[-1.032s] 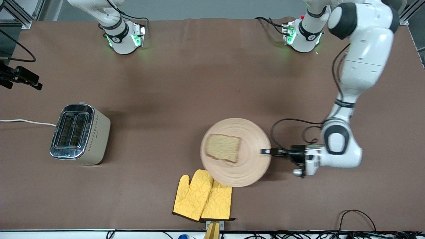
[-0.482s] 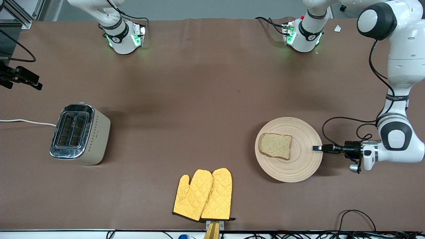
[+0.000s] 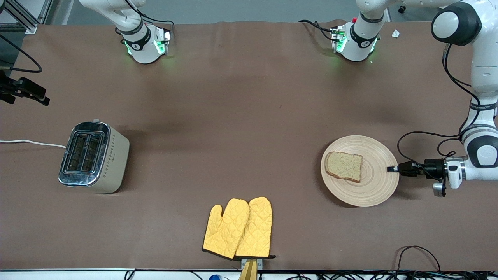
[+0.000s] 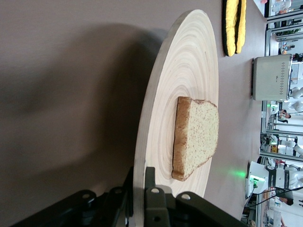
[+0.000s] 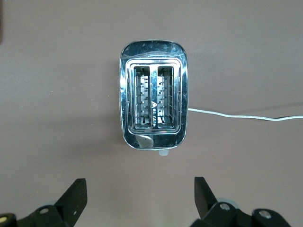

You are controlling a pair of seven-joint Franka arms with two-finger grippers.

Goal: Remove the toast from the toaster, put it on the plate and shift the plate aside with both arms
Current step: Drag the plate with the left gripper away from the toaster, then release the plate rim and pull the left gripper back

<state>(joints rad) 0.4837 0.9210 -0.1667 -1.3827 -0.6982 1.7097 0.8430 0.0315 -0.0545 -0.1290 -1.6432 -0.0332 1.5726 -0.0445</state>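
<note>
The round wooden plate [image 3: 373, 188] is held toward the left arm's end of the table, and the brown toast [image 3: 344, 166] lies flat on it, off centre toward the toaster's end. My left gripper [image 3: 392, 169] is shut on the plate's rim at the edge closest to the left arm's end. In the left wrist view my left gripper [image 4: 139, 177] has one jaw above and one below the rim of the plate [image 4: 189, 61], with the toast [image 4: 196, 137] just past it. My right gripper [image 5: 140, 189] is open and empty, high over the toaster [image 5: 153, 113]; its black fingers show at the left edge of the front view.
The toaster [image 3: 93, 155] stands toward the right arm's end, its white cord trailing off the table's edge. A pair of yellow oven mitts [image 3: 238, 228] lies near the table's front edge. Black cables [image 3: 418, 252] loop at the front corner near the plate.
My left gripper has carried the plate with the toast from over the mitts' top edge toward the left arm's end of the table. The toaster and mitts have not moved.
</note>
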